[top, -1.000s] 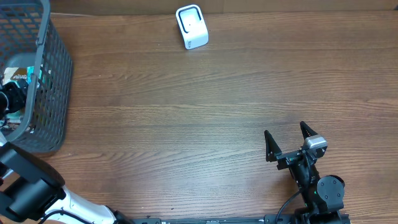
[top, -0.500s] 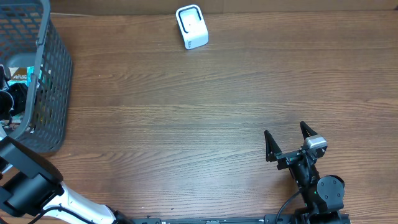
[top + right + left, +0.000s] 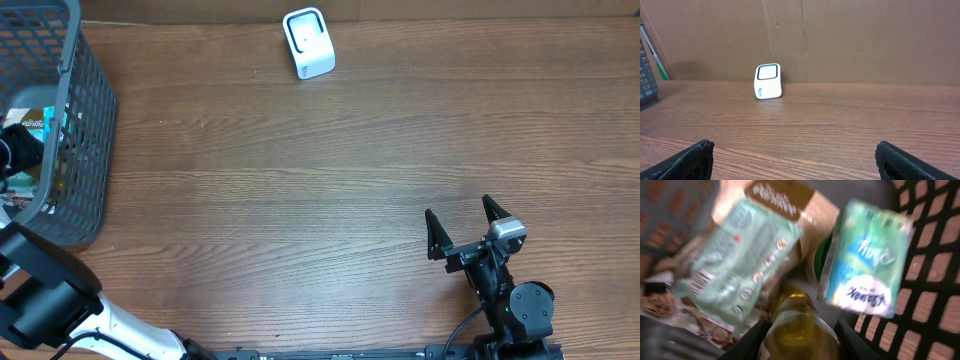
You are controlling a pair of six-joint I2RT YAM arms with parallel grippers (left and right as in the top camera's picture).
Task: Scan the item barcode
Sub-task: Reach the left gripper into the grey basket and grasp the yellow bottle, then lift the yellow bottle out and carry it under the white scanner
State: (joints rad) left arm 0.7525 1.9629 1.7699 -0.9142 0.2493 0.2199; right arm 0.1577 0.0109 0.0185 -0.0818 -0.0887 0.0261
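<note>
1. Bottle lies inside the grey mesh basket at the left edge of the table. It sits between the 2 fingers of the left gripper, and they clamp it.
2. A pale green pouch with a barcode crowds the bottle's left and a tissue pack its right.
3. The white scanner stands well apart, at the far edge.
4. The right gripper is spread wide and holds nothing.
5. The bottle looks glossy and yellow-olive, and its markings are too blurred to read.

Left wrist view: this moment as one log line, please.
left gripper: in basket, clamping yellow bottle | right gripper: open, empty
</note>
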